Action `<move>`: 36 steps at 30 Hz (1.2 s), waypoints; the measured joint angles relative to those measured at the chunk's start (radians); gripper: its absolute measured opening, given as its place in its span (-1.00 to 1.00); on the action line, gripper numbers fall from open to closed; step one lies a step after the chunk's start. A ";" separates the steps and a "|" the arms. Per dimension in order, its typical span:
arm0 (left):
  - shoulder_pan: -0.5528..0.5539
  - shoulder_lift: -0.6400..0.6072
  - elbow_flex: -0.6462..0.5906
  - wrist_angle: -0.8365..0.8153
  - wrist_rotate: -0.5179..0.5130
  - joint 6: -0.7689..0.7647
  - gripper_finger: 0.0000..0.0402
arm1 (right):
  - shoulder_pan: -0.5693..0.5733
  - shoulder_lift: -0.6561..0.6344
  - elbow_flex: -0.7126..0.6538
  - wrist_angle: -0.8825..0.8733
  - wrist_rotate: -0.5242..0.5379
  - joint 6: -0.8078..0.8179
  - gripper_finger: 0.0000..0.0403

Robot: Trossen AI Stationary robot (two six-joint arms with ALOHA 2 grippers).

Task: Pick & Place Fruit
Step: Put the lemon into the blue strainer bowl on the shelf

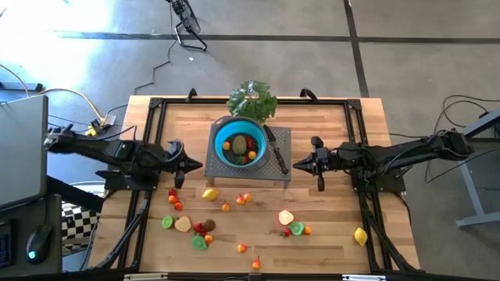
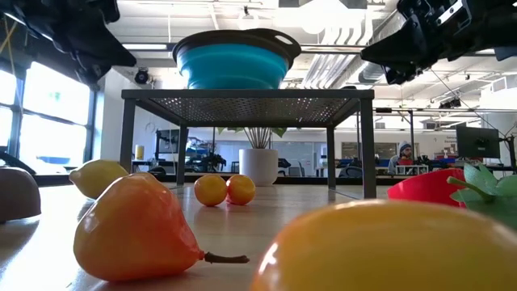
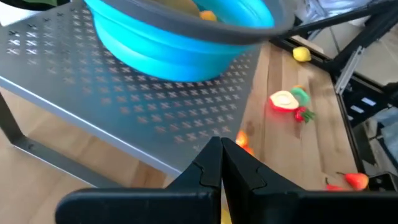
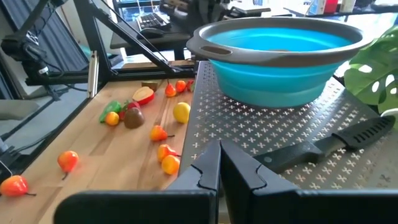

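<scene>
Small toy fruits lie scattered on the wooden table's near half: a yellow lemon point(image 1: 209, 194), orange pieces point(image 1: 244, 199), a cut apple half point(image 1: 286, 218), green and cream slices point(image 1: 183, 225), another lemon point(image 1: 360, 236). A few fruits point(image 1: 242, 148) sit inside the blue bowl point(image 1: 240, 144), which stands on a grey perforated stand point(image 1: 281, 173). My left gripper point(image 1: 197, 165) hovers shut, just left of the stand and above the table. My right gripper point(image 1: 298, 165) hovers shut at the stand's right edge. In the wrist views both the left gripper point(image 3: 222, 163) and the right gripper point(image 4: 219, 163) hold nothing.
A black-handled knife point(image 1: 277, 153) lies on the stand right of the bowl, close to my right gripper. A leafy green bunch point(image 1: 252, 99) sits behind the bowl. Black rails point(image 1: 148, 140) frame the table. An orange pear-shaped fruit point(image 2: 133, 230) lies near the low camera.
</scene>
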 joint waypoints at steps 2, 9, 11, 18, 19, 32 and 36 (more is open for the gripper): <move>-0.074 0.021 0.000 0.009 -0.090 -0.033 -1.00 | 0.000 0.000 0.000 0.010 0.000 -0.004 -0.99; -0.266 0.131 0.000 0.012 -0.386 -0.160 -1.00 | 0.000 0.000 0.000 0.056 -0.037 -0.048 -0.99; -0.299 0.170 0.000 0.036 -0.441 -0.182 -1.00 | 0.000 0.000 0.000 0.056 -0.061 -0.055 -0.99; -0.351 0.302 0.074 0.079 -0.481 -0.178 -1.00 | 0.000 0.000 0.000 0.056 -0.130 -0.056 -0.99; -0.351 0.319 0.092 0.073 -0.481 -0.173 -1.00 | 0.000 0.000 0.000 0.056 -0.137 -0.054 -0.99; -0.350 0.462 0.222 -0.068 -0.412 -0.296 -1.00 | 0.000 -0.188 0.001 -0.177 -0.089 -0.023 -0.99; -0.350 0.462 0.222 -0.130 -0.386 -0.422 -1.00 | 0.000 -0.281 0.001 -0.259 -0.034 -0.024 -0.98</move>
